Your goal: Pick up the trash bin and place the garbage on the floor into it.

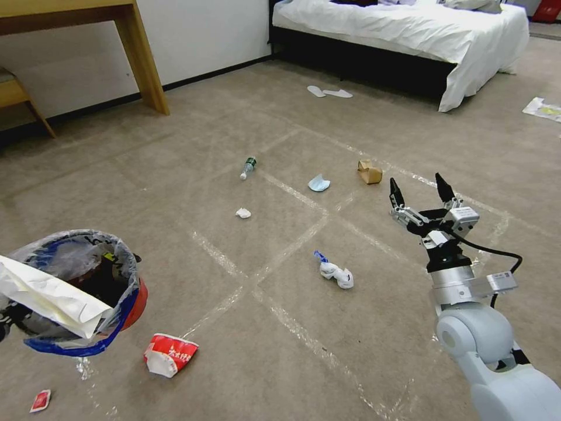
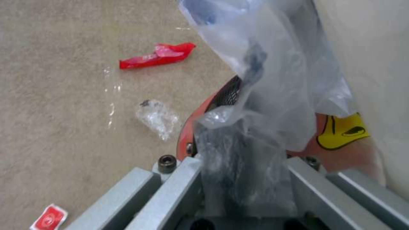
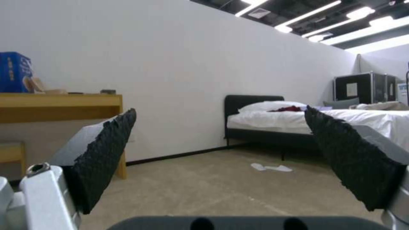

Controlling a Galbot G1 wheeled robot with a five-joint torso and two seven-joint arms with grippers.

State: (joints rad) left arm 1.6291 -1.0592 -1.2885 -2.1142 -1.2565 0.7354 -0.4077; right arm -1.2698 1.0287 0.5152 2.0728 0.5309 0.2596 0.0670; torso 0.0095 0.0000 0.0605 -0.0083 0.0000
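Red trash bin (image 1: 131,304) hangs at lower left of head view, off the carpet (image 1: 175,175), clear liner bag (image 1: 76,257) bunched over rim, white paper (image 1: 52,298) sticking out. Left gripper (image 2: 245,182) pinches rim plus liner. Right gripper (image 1: 422,190) raised, fingers spread wide, nothing held. Litter ahead: knotted white tissue (image 1: 336,273), soft and light, likely best pinched at its bulky middle. Crushed red-white packet (image 1: 169,354) lies by the bin.

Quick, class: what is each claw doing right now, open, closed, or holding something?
Left claw: closed on the rim of the trash bin and its plastic liner.
Right claw: open, holding nothing, raised above the floor.
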